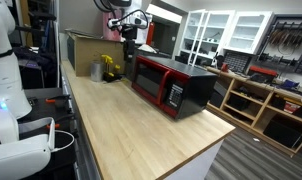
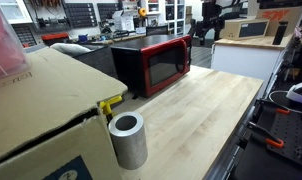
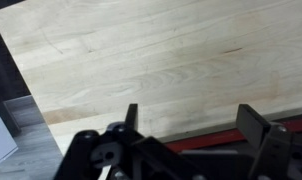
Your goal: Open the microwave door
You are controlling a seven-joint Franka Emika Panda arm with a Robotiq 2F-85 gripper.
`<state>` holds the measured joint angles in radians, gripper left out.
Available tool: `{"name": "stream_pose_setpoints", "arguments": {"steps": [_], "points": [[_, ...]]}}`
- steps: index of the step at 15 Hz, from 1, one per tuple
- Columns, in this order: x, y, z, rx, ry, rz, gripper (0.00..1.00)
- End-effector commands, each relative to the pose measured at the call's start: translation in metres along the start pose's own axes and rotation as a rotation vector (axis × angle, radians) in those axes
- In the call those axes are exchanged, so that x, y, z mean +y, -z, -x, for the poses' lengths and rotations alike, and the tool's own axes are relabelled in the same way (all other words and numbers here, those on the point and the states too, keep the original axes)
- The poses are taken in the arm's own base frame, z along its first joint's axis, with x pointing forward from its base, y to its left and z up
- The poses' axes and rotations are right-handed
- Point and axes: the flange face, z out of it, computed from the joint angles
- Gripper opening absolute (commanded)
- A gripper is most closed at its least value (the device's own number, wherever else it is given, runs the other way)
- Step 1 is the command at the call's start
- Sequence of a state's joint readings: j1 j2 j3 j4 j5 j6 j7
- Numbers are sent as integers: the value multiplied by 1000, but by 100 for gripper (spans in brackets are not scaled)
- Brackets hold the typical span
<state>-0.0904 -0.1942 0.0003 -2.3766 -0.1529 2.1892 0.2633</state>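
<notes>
The microwave stands on the wooden counter, a black box with a glossy red front, and also shows in an exterior view. The microwave door, red-framed with a dark window, looks shut flush with the front in both exterior views. My gripper hangs above the counter, just in front of the microwave's door. In the wrist view my gripper is open and empty. A red edge of the microwave shows low between the fingers, with bare wood above it.
The light wood counter ends in edges on both long sides. A brown cardboard box, a grey cylinder and a yellow object sit at one end. Shelves and cabinets stand beyond.
</notes>
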Motion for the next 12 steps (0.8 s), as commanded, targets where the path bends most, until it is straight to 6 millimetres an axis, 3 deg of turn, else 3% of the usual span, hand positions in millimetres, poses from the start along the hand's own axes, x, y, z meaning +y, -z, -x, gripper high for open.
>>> {"name": "stream_pose_setpoints", "arguments": {"steps": [1, 7, 8, 12], "points": [[22, -21, -41, 32, 59, 52, 100], [68, -41, -94, 87, 111, 189, 100], [57, -43, -76, 82, 87, 150, 100], [68, -47, -91, 83, 87, 174, 100]]}}
